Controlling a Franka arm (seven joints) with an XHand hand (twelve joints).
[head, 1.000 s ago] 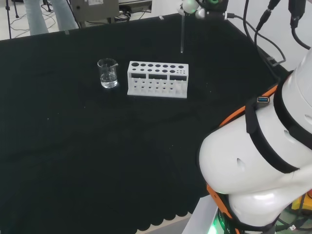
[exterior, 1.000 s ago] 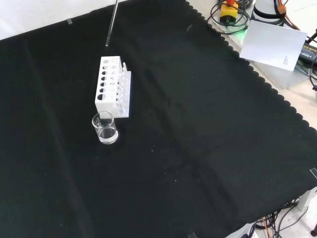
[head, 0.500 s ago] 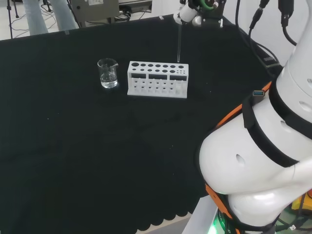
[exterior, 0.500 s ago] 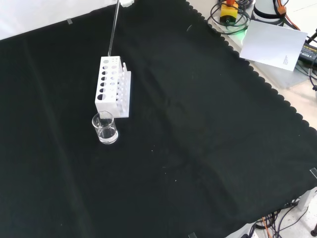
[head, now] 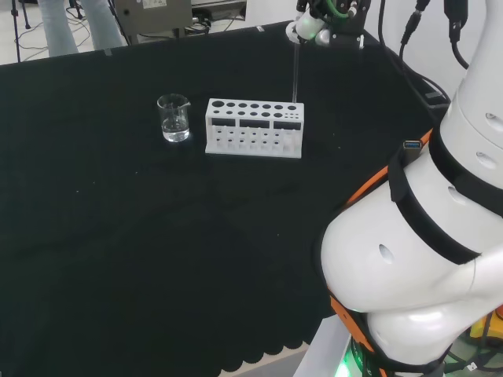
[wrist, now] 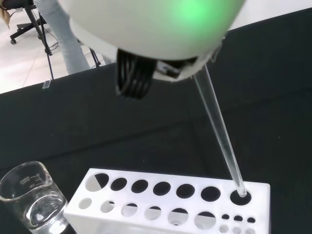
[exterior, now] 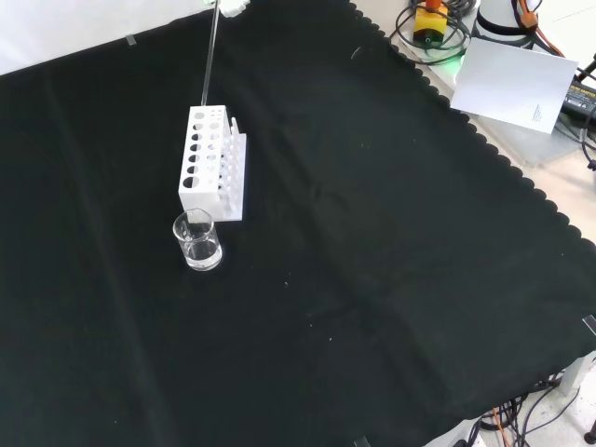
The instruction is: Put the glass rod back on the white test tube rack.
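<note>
I hold the glass rod (wrist: 219, 131) upright under my hand (head: 308, 28), though I cannot tell how my fingers sit on its top end. In the wrist view its lower tip (wrist: 240, 186) hangs right at the mouth of the last large hole at one end of the white test tube rack (head: 254, 127). By my judgement the carrying is done; lowering and letting go remain. The hole's rim leaves little room sideways. Past the rack's other end stands a small glass beaker (head: 174, 118), well apart from my hand, with bare black cloth (exterior: 391, 242) around.
</note>
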